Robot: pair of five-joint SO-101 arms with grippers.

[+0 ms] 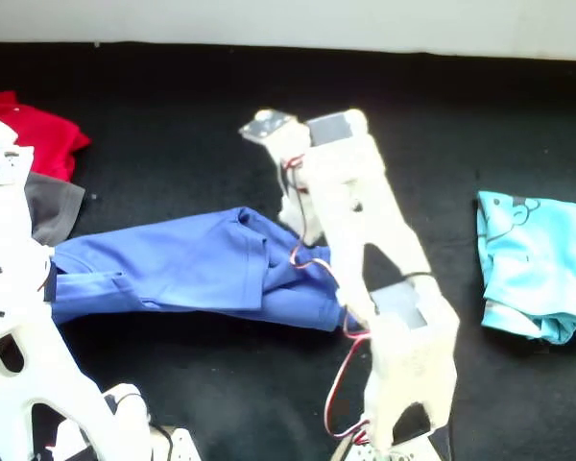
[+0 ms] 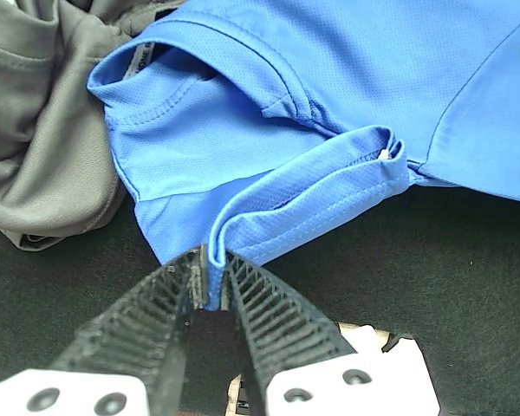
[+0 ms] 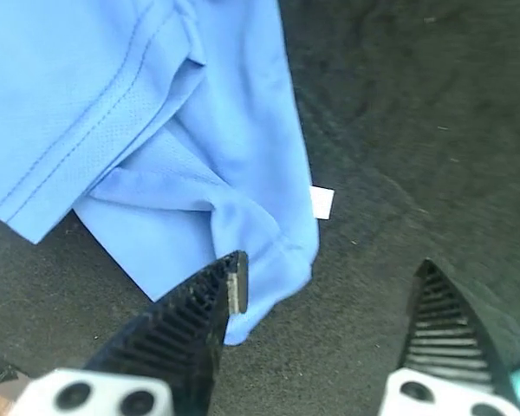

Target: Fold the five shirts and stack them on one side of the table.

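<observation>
Blue shirt [image 1: 173, 264] lies stretched across the middle of the tabletop [image 1: 173, 96], left tool [image 2: 211, 270] pinching its hem at the left end, right tool [image 3: 334, 264] spread wide over another corner.

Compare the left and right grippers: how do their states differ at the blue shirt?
The left gripper is shut, pinching a folded edge of the blue shirt; the right gripper is open and holds nothing. The left gripper's fingers both meet cloth; the right gripper has one finger over the shirt's corner and the other over the bare black table. Both have black ridged fingers.
</observation>
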